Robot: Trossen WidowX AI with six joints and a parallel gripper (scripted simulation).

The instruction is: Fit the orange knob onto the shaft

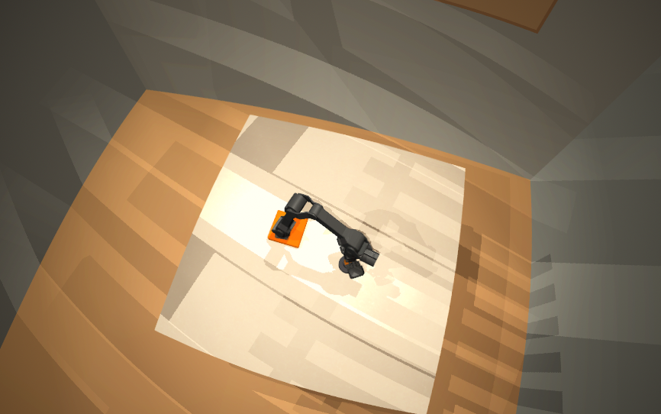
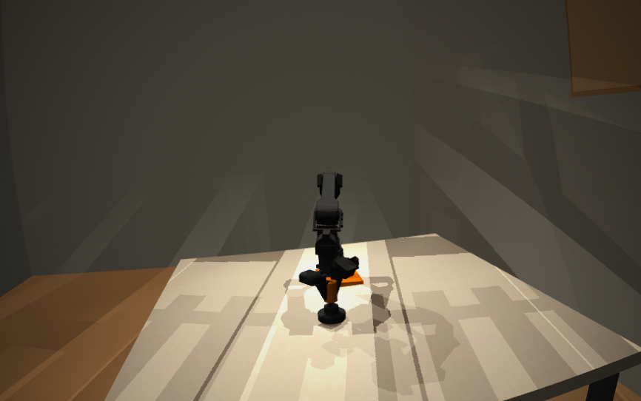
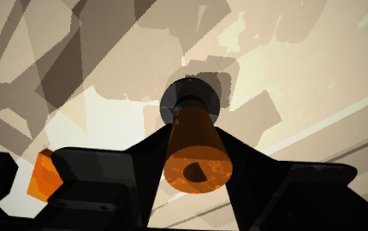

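The orange knob (image 2: 331, 291) (image 3: 194, 133) is a cylinder standing about upright over the pedestal. Its top face shows a D-shaped hole with a straight edge in the wrist view. My gripper (image 2: 331, 296) (image 3: 192, 129) is shut on the knob, one finger on each side. The dark round pedestal (image 1: 342, 266) (image 2: 331, 315) (image 3: 171, 99) is directly below, with a narrower raised step in its middle. The knob's lower end is at or just above that step; I cannot tell whether they touch. The shaft is hidden. In the top view only a sliver of the knob (image 1: 346, 262) shows.
The arm's base stands on an orange plate (image 1: 292, 240) (image 2: 351, 280) (image 3: 42, 180) on the pale table (image 1: 233, 297) (image 2: 264, 364). Patchy shadows cross the table top. A brown panel (image 1: 511, 11) (image 2: 607, 42) is far off at the room's edge.
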